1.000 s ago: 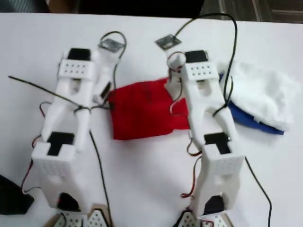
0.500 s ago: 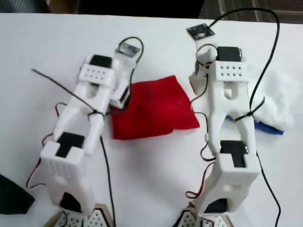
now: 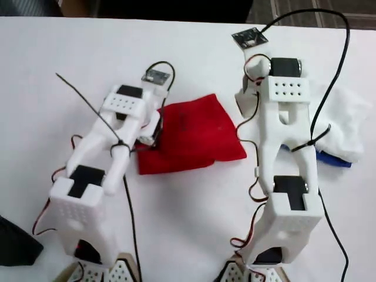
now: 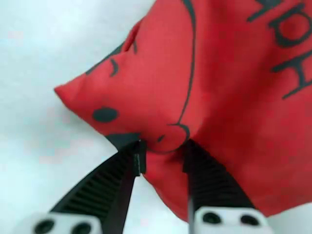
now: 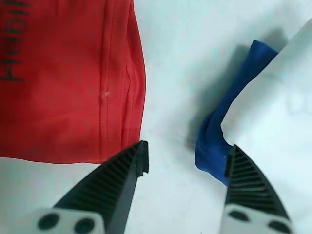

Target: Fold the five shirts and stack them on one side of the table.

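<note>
A folded red shirt [image 3: 194,132] with black print lies flat in the middle of the table between the two arms. My left gripper [image 3: 150,134] sits at its left edge. In the left wrist view the gripper [image 4: 165,156] is partly open over the red shirt [image 4: 219,73]. My right gripper [image 3: 242,100] hangs open beside the shirt's right edge. In the right wrist view this gripper [image 5: 187,156] is over bare table, between the red shirt [image 5: 63,73] and a blue shirt [image 5: 214,141]. A white shirt [image 3: 343,120] lies on the blue shirt [image 3: 332,157] at the right.
A dark cloth [image 3: 14,244] lies at the front left corner. Black cables run over both arms and over the white table [image 3: 188,200]. The white shirt [image 5: 278,97] overhangs the blue one close to the right fingers.
The right arm has lifted off the red shirt and swung right and back. The left arm has moved right onto the shirt's left edge. The shirt now is mostly in view.
</note>
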Motion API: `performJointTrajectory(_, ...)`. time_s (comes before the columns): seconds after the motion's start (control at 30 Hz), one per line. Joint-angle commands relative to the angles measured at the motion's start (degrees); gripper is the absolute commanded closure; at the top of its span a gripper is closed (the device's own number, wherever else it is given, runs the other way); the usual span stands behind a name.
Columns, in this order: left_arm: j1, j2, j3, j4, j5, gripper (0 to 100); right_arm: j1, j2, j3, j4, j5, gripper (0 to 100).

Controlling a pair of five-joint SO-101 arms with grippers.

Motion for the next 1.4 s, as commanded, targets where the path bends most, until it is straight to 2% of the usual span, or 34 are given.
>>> performJointTrajectory(0.0,-2.55,-2.46,0.31,-0.53,-1.93,99,0.48,-4.00,-1.14,0.22,-0.26,73.7)
performJointTrajectory(0.33,-5.63,-2.64,0.04,0.97,-4.48,97,0.48,-3.74,-1.14,0.22,-0.44,73.7)
performJointTrajectory(0.47,-5.36,-2.99,-0.04,2.81,-8.70,97,0.04,-3.56,-1.05,0.13,-0.79,73.7)
performJointTrajectory(0.67,-6.07,-2.99,0.31,2.81,-9.58,97,-0.66,-3.47,-1.05,-0.22,-7.74,73.7)
performJointTrajectory(0.83,-6.24,-3.16,-1.63,5.63,-9.58,97,-2.77,-1.63,-1.23,-0.22,-8.62,73.7)
performJointTrajectory(0.97,-6.24,-3.16,-7.08,10.73,-9.67,90,-4.88,3.91,-1.49,0.04,-9.49,73.5)
performJointTrajectory(1.1,-6.33,-3.25,-15.78,16.35,-9.41,82,-5.41,9.89,-2.37,-1.27,-16.53,73.1)
performJointTrajectory(1.37,-10.11,-3.08,-31.52,24.18,-9.23,82,-10.07,17.89,-13.19,0.75,-18.81,59.6)
